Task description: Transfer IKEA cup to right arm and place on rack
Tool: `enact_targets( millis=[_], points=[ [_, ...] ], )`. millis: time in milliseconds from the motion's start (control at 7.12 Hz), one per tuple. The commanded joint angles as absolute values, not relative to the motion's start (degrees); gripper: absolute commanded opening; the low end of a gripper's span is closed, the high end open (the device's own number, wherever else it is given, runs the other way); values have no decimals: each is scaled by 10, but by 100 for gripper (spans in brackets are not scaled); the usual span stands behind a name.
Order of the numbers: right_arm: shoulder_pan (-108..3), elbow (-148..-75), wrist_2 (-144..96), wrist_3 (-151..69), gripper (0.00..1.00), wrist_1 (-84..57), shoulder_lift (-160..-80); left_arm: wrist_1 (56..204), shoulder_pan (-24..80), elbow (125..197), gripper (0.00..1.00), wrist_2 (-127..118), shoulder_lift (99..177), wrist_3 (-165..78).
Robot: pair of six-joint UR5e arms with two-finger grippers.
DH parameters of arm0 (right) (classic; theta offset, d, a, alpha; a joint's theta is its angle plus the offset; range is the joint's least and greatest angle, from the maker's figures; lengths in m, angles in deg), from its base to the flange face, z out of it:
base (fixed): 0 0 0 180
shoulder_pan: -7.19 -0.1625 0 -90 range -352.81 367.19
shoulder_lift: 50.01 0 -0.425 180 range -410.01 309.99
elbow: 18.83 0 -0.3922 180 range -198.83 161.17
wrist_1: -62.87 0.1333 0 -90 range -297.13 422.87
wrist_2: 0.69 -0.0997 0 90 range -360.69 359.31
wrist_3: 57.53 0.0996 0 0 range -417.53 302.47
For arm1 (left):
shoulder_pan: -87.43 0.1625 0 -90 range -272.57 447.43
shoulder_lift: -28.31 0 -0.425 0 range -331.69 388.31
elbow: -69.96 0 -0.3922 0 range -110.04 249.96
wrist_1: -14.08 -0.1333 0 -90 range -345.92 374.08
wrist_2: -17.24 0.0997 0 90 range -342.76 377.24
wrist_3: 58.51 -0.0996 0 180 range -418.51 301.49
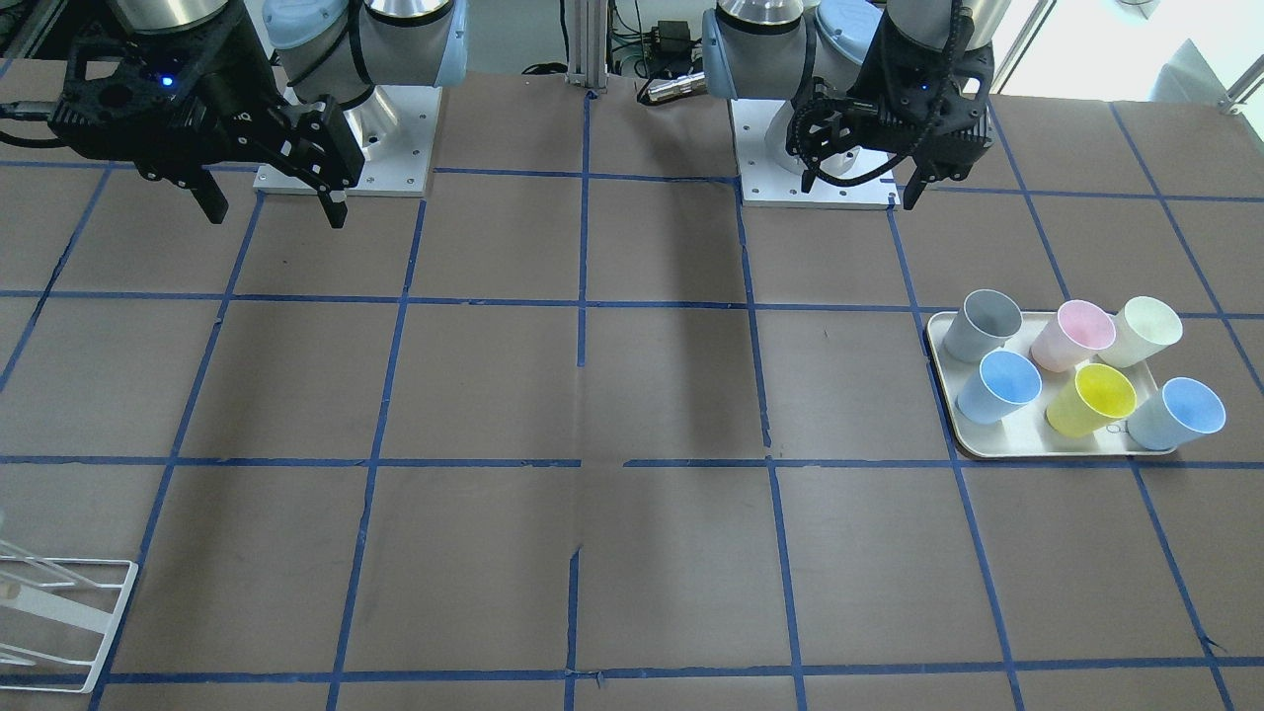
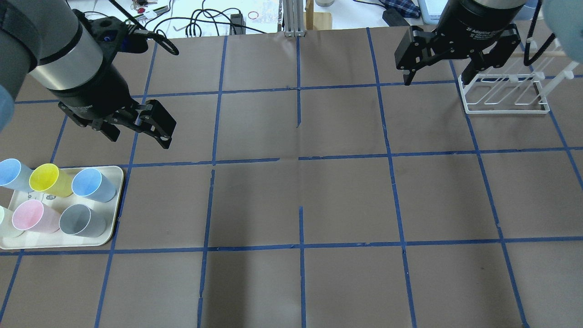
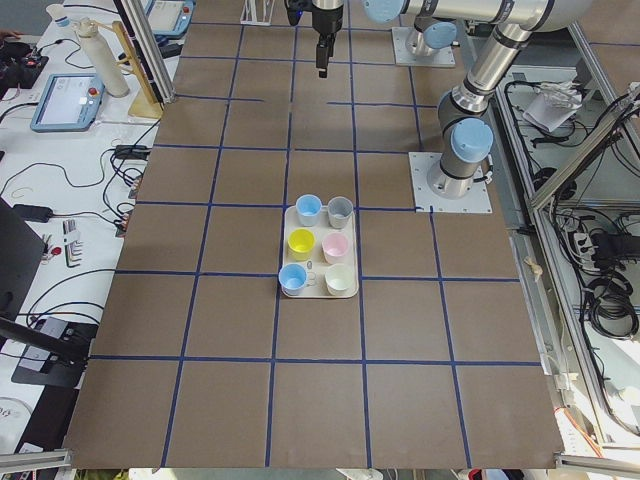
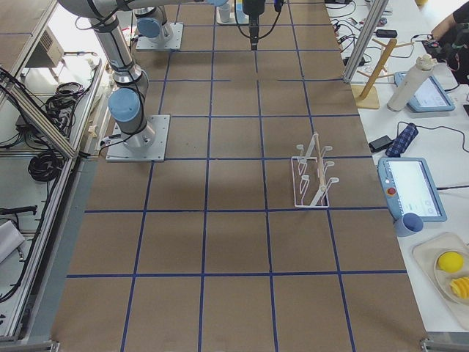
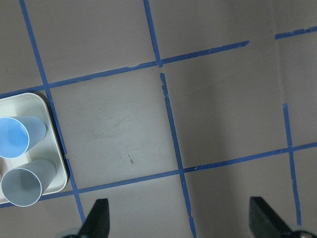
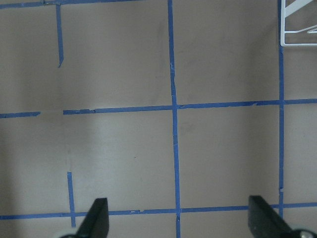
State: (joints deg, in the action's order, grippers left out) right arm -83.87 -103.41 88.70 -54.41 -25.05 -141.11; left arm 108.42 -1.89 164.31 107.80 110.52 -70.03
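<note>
Two pale blue cups [image 2: 93, 184] [image 2: 11, 173] stand open end up on a cream tray [image 2: 116, 200] at the table's left side, among yellow, pink, grey and cream cups. They also show in the front view [image 1: 999, 387] [image 1: 1180, 413]. My left gripper [image 2: 139, 136] [image 1: 857, 193] is open and empty, above the table just beyond the tray. Its wrist view shows one blue cup [image 5: 17, 136] beside the grey cup [image 5: 25, 183]. My right gripper [image 2: 437, 75] [image 1: 275, 212] is open and empty, high beside the white wire rack [image 2: 503, 98] [image 1: 69, 622].
The yellow cup [image 2: 48, 180] stands between the two blue ones. The cream cup, the pink cup [image 2: 32, 216] and the grey cup [image 2: 82, 220] fill the tray's near row. Brown table with a blue tape grid [image 2: 298, 157]. Cables and tools lie beyond the far edge [image 2: 205, 23].
</note>
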Motion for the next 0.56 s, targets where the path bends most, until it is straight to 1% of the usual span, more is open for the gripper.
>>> enact_targets(
  millis=[0,421],
  points=[
    [-839,-1035,887,-544,100,-250,-1411,1084,-20,1641,100,1077,1104,-699],
    [-838,-1035,887,-545,100,-250,-1410,1087,-20,1634,100,1076,1095,-691]
  ],
)
